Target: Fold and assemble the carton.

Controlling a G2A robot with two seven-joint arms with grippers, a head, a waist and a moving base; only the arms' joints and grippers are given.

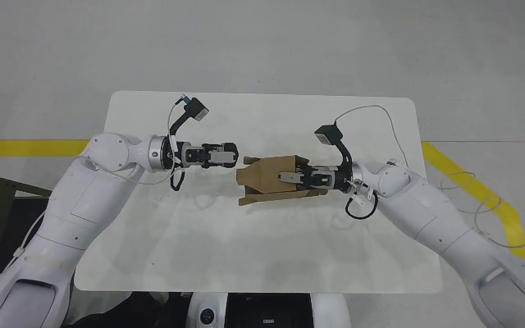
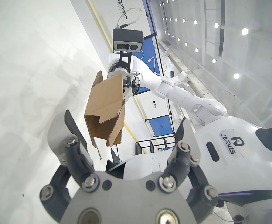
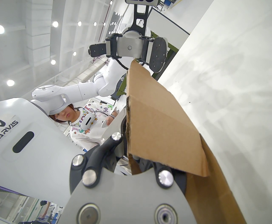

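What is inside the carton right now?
Through the open end of the carton, facing the left end effector, only bare cardboard walls show. The deeper interior is covered by its panels, where the right end effector grips it.

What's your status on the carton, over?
Right gripper shut on carton. Left gripper open, just off its other end. Carton part-folded, flaps loose. Nothing between.

- A white wall panel [image 2: 121,9] stands far off to the right of the table [image 2: 31,63], beyond the right arm [image 2: 180,93]. It carries one short line of dark capital lettering with a small logo mark.
- A second white panel [image 2: 154,104] on the same far wall sits between blue panels [image 2: 161,125]. It carries a small dark logo beside one short word.
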